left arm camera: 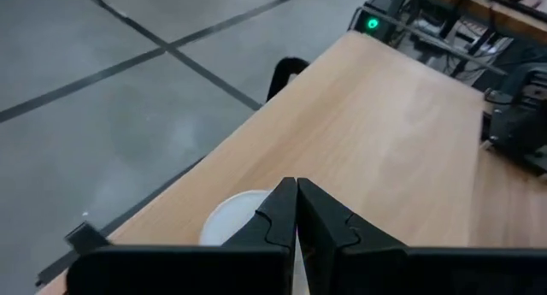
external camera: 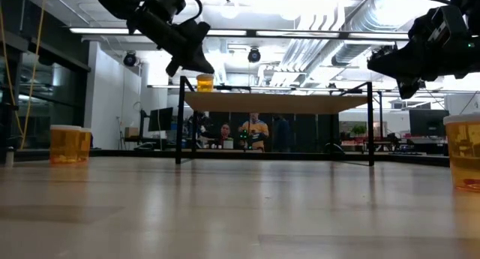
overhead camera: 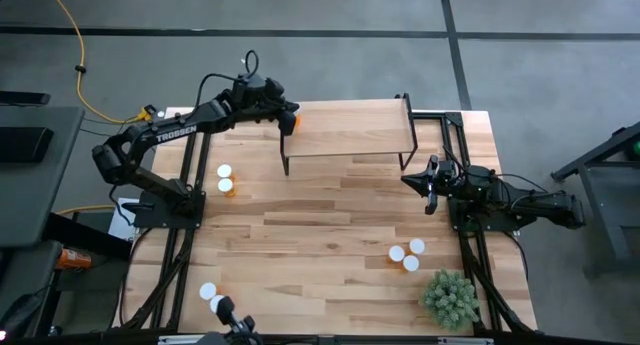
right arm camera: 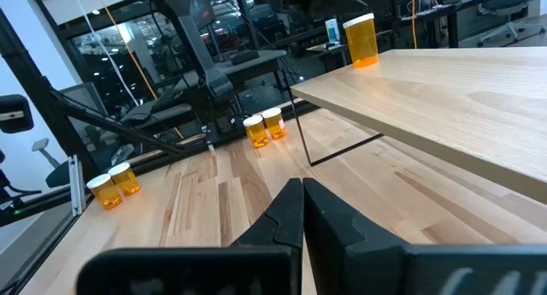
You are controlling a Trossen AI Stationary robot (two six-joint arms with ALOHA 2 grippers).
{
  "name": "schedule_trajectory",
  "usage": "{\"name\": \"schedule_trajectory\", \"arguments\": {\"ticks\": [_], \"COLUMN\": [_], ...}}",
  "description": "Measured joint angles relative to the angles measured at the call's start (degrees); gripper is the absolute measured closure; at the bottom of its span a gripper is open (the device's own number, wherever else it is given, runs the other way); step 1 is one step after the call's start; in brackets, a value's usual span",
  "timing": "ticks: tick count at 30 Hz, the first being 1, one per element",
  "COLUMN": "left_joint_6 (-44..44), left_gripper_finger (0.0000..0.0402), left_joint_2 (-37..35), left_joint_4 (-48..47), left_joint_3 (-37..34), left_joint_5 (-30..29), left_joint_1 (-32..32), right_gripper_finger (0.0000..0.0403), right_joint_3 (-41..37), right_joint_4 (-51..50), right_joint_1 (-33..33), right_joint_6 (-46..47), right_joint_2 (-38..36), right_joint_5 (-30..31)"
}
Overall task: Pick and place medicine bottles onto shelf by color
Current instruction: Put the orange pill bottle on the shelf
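High view showed one bottle standing on the shelf corner, left claw clenched empty beside it. Lifting straight up would avoid tipping it. Right claw waited, clenched.

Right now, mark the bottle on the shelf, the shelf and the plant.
bottle on the shelf [right arm camera: 361, 40]: right wrist view, orange body.
shelf [overhead camera: 350, 133]: high view, bare board top.
plant [overhead camera: 450, 298]: high view, green foliage.
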Motion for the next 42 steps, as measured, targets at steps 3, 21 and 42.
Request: {"name": "schedule_trajectory", "arguments": {"ticks": [3,21,42], "left_joint_6": [0.0,0.7,-2.0], "left_gripper_finger": [0.0401,0.0401,0.0401], "left_joint_2": [0.0,-0.2,-3.2], "left_joint_4": [0.1,-0.3,4.2], "left_joint_3": [0.0,-1.9,-2.3], "left_joint_5": [-1.8,-3.0,-7.8], "left_joint_1": [0.0,-0.4,-2.6], "right_gripper_finger": [0.0403,0.0403,0.0403], "right_joint_3": [0.0,0.0,0.0], "right_joint_4": [0.0,0.0,0.0], "right_joint_1": [0.0,0.0,0.0], "right_joint_6": [0.0,0.0,0.0], "right_joint_2": [0.0,0.0,0.0], "right_joint_5": [0.0,0.0,0.0]}}
